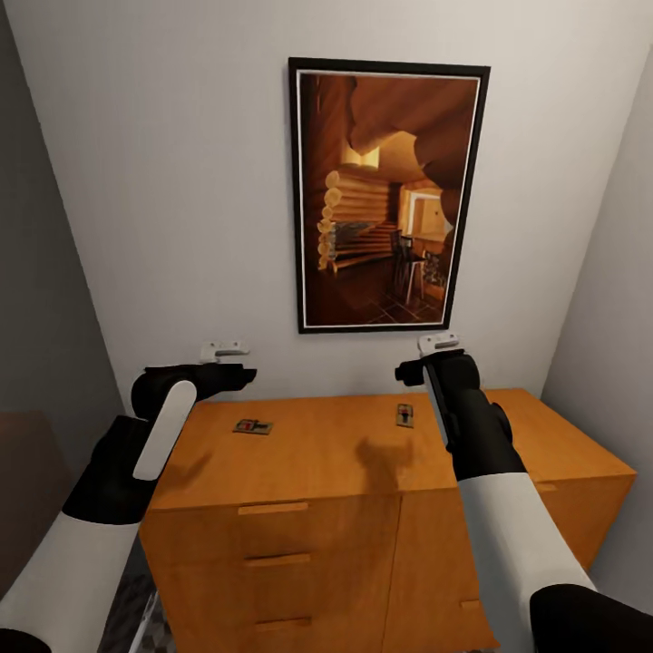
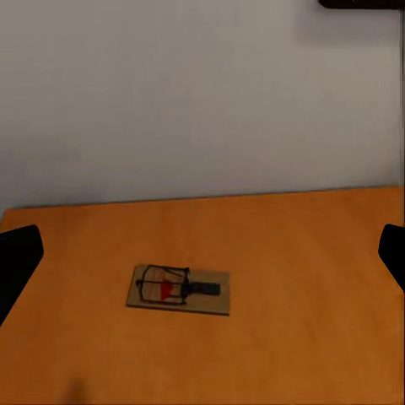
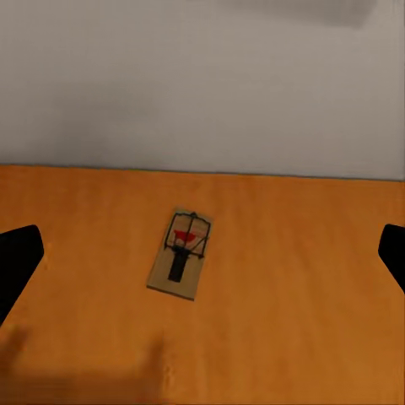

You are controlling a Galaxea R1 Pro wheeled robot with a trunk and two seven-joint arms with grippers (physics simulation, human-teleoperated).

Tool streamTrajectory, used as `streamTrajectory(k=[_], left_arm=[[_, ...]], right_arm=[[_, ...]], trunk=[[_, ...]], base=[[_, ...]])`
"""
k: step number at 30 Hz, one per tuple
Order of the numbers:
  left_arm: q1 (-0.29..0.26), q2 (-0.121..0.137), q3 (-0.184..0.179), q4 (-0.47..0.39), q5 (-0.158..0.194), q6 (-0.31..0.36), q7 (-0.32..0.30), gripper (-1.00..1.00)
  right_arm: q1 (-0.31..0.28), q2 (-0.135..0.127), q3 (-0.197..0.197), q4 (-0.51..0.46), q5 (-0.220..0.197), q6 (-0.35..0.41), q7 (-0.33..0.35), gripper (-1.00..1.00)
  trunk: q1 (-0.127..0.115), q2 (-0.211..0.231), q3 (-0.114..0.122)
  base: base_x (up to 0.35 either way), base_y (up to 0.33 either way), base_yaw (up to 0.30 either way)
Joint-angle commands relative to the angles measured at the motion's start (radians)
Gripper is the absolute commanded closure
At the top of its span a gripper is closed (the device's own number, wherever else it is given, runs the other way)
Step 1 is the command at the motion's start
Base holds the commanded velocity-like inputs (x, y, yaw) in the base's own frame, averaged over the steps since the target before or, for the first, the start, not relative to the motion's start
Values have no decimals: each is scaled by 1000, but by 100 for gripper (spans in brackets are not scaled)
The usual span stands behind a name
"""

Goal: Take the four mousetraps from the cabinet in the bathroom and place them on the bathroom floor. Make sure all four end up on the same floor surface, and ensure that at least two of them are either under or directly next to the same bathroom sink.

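Two traps on the cabinet top, neither yet grasped.

The left gripper (image 1: 238, 347) and right gripper (image 1: 437, 343) are held spread wide and empty above the rear edge of the orange-brown wooden cabinet (image 1: 317, 521); on its surface one flat tan wooden mousetrap (image 1: 253, 426) lies toward the left rear, a second mousetrap (image 1: 404, 414) toward the middle rear. No trap is seen on the bathroom floor, so nearly everything is judged left to do.
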Motion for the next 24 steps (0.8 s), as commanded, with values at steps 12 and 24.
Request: streamTrajectory(k=[12,24], left_arm=[[-1,-2,-30,13,72,1,12,-100],[-1,-2,-51,20,77,0,13,-100]], right_arm=[[-21,50,-2,101,5,5,2,-100],[-147,50,-71,305,-20,5,6,-100]], trunk=[[0,-1,-1],[0,-1,-1]], base=[[34,0,0],[1,0,0]])
